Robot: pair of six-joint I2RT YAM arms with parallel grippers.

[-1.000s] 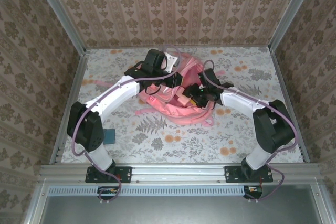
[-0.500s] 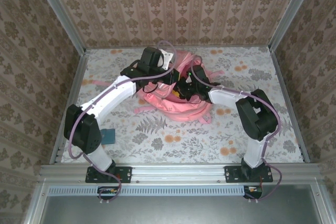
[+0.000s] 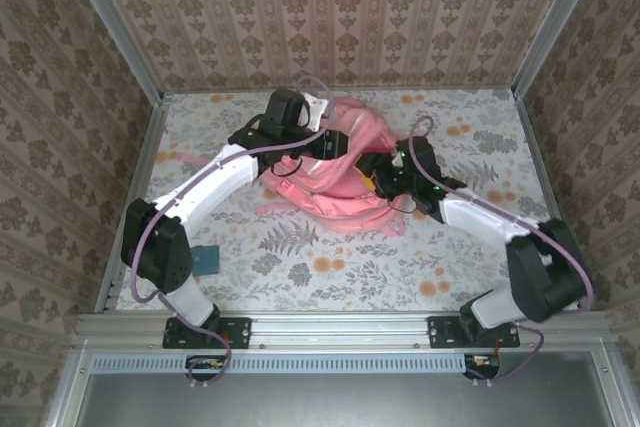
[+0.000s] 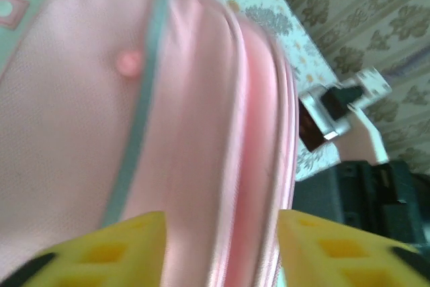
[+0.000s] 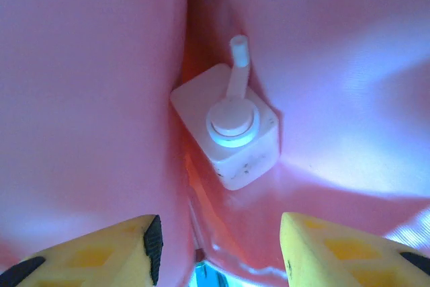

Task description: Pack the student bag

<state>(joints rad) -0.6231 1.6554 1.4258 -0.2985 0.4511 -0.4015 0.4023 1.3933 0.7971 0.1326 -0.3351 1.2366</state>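
The pink student bag lies in the middle of the table. My left gripper hovers over its far upper edge. In the left wrist view the yellow fingers stand apart, and the left gripper is open over the bag's zip seam. My right gripper is at the bag's right side. In the right wrist view the right gripper is open and empty at the mouth of the bag. A white square bottle with a round cap lies inside, beyond the fingertips.
A small teal object lies on the floral tablecloth near the left arm's base. Patterned walls close in the table on three sides. The right arm's black wrist shows just past the bag in the left wrist view.
The right arm reached further over the bag, then drew back to the right, elbow swinging outward. The left gripper stayed at the bag's top edge.
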